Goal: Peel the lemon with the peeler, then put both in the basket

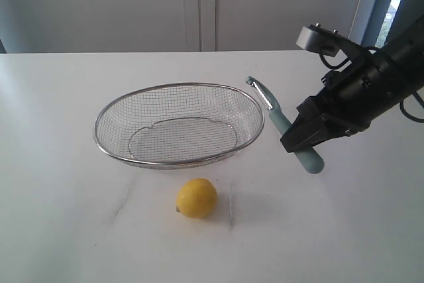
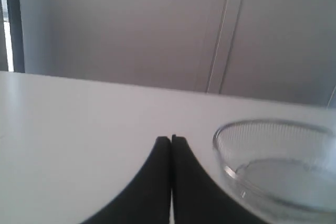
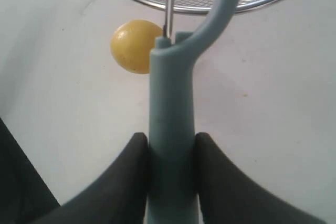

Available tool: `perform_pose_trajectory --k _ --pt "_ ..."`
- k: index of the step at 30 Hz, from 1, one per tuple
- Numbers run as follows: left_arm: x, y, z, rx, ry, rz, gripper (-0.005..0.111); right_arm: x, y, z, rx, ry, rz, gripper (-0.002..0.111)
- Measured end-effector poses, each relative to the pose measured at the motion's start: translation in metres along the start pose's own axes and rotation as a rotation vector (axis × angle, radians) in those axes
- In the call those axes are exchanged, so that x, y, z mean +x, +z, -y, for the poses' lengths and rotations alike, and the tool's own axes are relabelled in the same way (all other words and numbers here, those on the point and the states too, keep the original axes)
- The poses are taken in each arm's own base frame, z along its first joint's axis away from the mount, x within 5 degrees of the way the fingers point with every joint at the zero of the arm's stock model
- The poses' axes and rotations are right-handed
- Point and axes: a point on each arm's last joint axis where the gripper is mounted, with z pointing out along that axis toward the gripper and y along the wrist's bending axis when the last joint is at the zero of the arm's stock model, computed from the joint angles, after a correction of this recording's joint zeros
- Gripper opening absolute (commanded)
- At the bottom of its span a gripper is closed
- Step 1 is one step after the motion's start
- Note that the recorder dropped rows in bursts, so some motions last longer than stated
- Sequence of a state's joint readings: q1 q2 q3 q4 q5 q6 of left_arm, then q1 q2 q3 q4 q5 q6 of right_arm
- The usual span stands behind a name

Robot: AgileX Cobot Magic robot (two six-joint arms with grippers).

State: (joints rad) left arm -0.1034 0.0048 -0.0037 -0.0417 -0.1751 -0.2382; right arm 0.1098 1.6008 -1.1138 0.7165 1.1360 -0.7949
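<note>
The right gripper (image 1: 299,138) clamps its jaws on the pale teal handle of the peeler (image 1: 282,121) and holds it at a slant, the silver blade head pointing up and away, just beside the right-hand rim of the wire-mesh basket (image 1: 122,114). The lemon (image 1: 197,198) sits alone on the white table (image 1: 66,223), in front of the basket and apart from it, its yellow skin looking whole and unmarked. The left gripper (image 2: 171,140) hangs over bare table to the left of the basket, its two dark fingers pressed together on nothing. To an onlooker the job appears to be at its opening step: the tool is in hand, the peeling not yet begun, and the basket holds nothing. The next move would seem to call for the blade to be brought round and down onto the fruit, and for the idle left gripper to open and steady the lemon, since a smooth, round fruit lying free is likely to roll under any push. The table is plain and matte, with a few faint grey scuffs near the lemon. Behind it stands a pale panelled wall with one vertical seam, and a strip of blue frame and daylight shows at the far right.
</note>
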Motion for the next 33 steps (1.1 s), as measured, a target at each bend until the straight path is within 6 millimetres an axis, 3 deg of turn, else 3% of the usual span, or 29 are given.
perform_pose_trajectory --k 5,15,26,33 --pt "-0.015 -0.001 0.001 0.031 -0.194 0.169 0.0 0.0 0.0 0.0 0.0 0.0 0.0 0.0" --pt "-0.047 -0.013 0.003 0.101 -0.254 0.535 0.0 0.0 0.0 0.0 -0.001 0.0 -0.001 0.0" --pt "-0.108 -0.032 0.015 0.1 -0.126 0.681 0.0 -0.003 0.0 0.0 0.002 0.01 0.03 0.0" --pt "-0.136 -0.042 0.021 0.114 -0.113 0.717 0.0 -0.003 0.0 0.0 -0.002 0.012 0.034 0.0"
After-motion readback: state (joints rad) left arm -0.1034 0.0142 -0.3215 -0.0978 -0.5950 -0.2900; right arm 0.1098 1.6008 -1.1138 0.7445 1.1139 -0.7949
